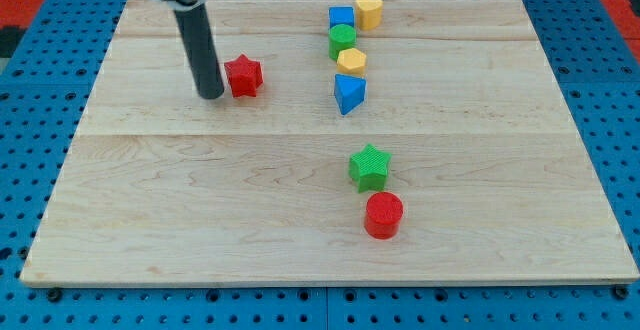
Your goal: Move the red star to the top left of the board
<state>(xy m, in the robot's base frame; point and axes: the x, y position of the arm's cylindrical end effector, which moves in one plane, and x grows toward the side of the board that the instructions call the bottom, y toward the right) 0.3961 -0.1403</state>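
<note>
The red star point(243, 75) lies on the wooden board point(150, 200), left of the board's middle and in its upper half. My tip point(211, 95) rests on the board just to the left of the red star, a small gap or light contact between them; I cannot tell which. The dark rod rises from the tip toward the view's top.
A column of blocks stands right of the star: blue cube point(341, 17), yellow heart point(369, 12), green cylinder point(343, 40), yellow hexagon point(352, 62), blue triangle point(349, 93). Lower down lie a green star point(369, 166) and a red cylinder point(383, 215).
</note>
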